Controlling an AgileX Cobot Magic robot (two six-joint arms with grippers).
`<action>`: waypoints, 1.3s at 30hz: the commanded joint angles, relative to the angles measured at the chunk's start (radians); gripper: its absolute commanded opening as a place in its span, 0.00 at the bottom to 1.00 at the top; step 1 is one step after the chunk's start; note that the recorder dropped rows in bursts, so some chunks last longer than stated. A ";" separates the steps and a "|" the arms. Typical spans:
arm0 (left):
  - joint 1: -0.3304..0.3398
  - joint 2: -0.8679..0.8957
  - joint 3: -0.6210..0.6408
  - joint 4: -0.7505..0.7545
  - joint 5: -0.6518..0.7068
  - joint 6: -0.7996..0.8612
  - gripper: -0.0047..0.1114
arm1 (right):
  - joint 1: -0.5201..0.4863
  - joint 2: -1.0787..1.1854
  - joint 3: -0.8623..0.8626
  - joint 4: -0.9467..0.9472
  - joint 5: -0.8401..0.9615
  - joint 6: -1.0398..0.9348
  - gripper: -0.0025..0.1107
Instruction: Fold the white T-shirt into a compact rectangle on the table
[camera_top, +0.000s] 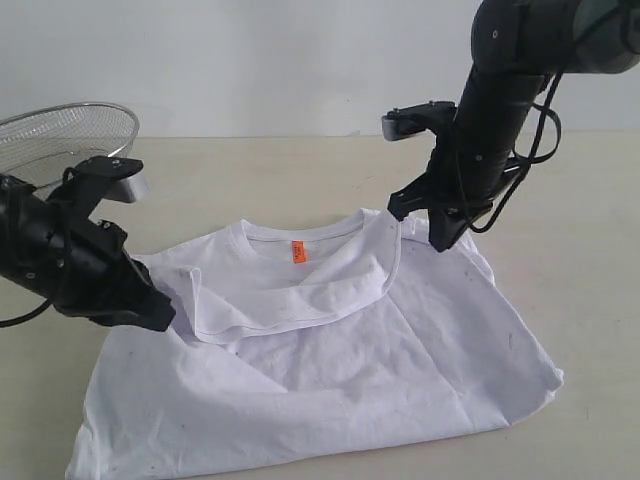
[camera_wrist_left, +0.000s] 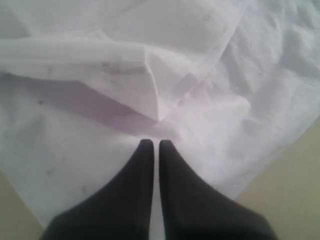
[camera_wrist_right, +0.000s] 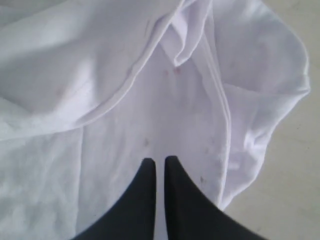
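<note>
Black jaws of your left gripper (camera_wrist_left: 151, 146) pressed together at shirt's left sleeve edge; right gripper (camera_wrist_right: 159, 162) likewise closed, at right shoulder; can't tell if either pinches cloth. White T-shirt (camera_top: 330, 370) mid-table, reaching near edge: collar end flopped inward, body spread wide, so you're early. Table (camera_top: 590, 260) bare right and behind; mesh basket (camera_top: 60, 135) crowds far-left corner.

Left pincer (camera_wrist_left: 152, 142) reaches in low and slanted, jaws pressed together. Right pincer (camera_wrist_right: 160, 160) points steeply down from its raised arm (camera_top: 497, 95), jaws apparently closed too.
</note>
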 joint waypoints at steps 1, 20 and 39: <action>-0.004 0.029 -0.004 0.004 0.025 0.009 0.08 | -0.006 -0.005 -0.005 0.014 0.028 -0.044 0.02; -0.188 0.192 -0.113 -0.110 -0.036 0.075 0.08 | -0.006 0.167 -0.003 0.077 0.013 -0.072 0.02; -0.146 0.423 -0.524 0.630 -0.282 -0.534 0.08 | -0.006 0.168 0.036 0.072 -0.026 -0.072 0.02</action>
